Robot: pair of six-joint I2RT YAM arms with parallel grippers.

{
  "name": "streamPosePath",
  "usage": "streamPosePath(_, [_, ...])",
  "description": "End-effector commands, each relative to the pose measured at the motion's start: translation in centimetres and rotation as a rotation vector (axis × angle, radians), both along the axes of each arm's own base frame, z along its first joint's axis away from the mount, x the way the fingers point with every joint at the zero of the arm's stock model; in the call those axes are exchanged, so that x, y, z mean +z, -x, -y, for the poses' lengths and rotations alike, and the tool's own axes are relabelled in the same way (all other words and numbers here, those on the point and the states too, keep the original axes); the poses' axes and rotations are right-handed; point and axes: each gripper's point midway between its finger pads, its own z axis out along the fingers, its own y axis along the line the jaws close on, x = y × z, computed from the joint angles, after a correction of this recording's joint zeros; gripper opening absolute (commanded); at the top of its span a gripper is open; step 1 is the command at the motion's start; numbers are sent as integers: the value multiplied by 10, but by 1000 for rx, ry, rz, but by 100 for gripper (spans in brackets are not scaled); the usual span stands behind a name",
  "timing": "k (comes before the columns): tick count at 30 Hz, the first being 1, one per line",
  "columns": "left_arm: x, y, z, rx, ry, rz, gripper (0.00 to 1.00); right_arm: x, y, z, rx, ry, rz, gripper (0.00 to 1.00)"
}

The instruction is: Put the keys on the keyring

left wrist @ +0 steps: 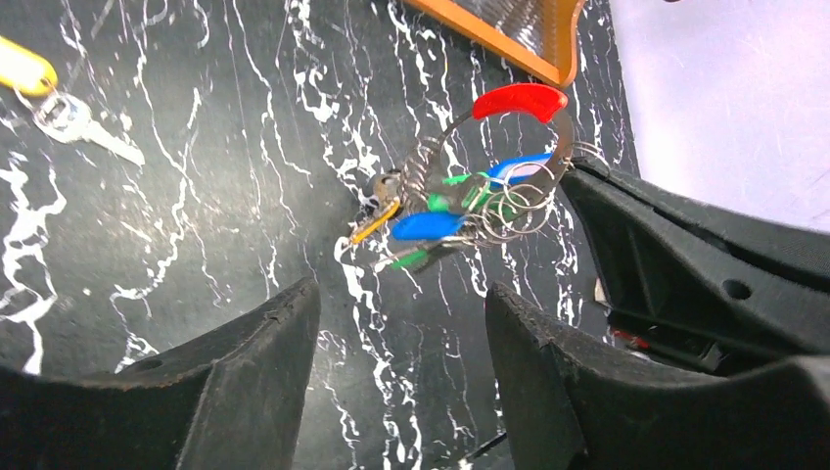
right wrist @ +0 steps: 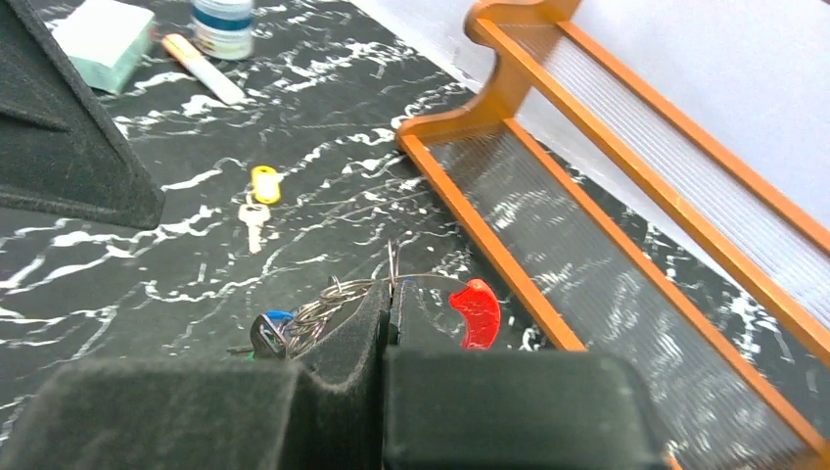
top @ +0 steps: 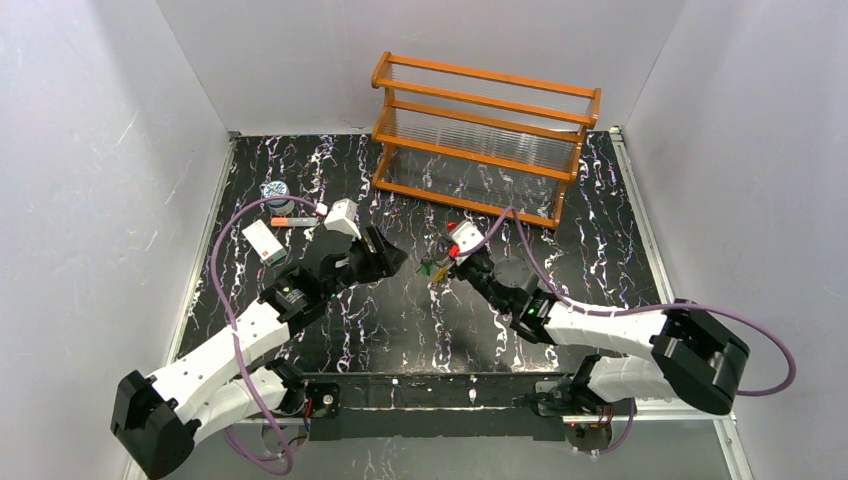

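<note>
Left gripper (left wrist: 401, 308) spread, empty, mid-worktop (top: 400, 330). Just beyond it, right gripper (right wrist: 391, 304) pinches the keyring (left wrist: 519, 100) clear of the surface, with blue and green keys (left wrist: 426, 226) hanging from it. Yellow key (right wrist: 262, 186) lies loose, farther toward the far edge. Risks: the ring may twist in the thin pinch if nudged, and the hanging keys may swing across the opening.

Plain white walls (top: 100, 150) close me in on three sides. My table (top: 420, 330) is black with white veins. An orange wooden rack (top: 485, 135) stands near the back wall.
</note>
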Motion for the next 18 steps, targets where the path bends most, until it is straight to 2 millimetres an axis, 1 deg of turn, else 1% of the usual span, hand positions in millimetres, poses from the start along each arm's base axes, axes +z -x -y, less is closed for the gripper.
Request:
streamPosePath(1, [12, -1, 13, 40, 126, -92, 59, 21, -8, 8, -160, 30, 184, 1])
streamPosePath(4, [22, -1, 21, 19, 177, -89, 57, 22, -3, 4, -227, 83, 280, 1])
streamPosePath(7, [29, -2, 21, 24, 188, -80, 55, 26, 4, 4, -293, 131, 401, 1])
streamPosePath(10, [31, -1, 18, 29, 183, -72, 54, 41, 14, 5, -371, 158, 549, 1])
streamPosePath(11, [32, 0, 18, 27, 185, -68, 54, 42, 17, 4, -395, 177, 588, 1])
streamPosePath(13, [34, 1, 18, 19, 193, -59, 54, 37, 18, -8, -407, 266, 631, 1])
streamPosePath(14, [35, 2, 18, 17, 197, -55, 53, 34, 19, -13, -404, 281, 638, 1])
streamPosePath(18, [38, 5, 18, 3, 209, -52, 53, 44, 24, -22, -394, 262, 655, 1])
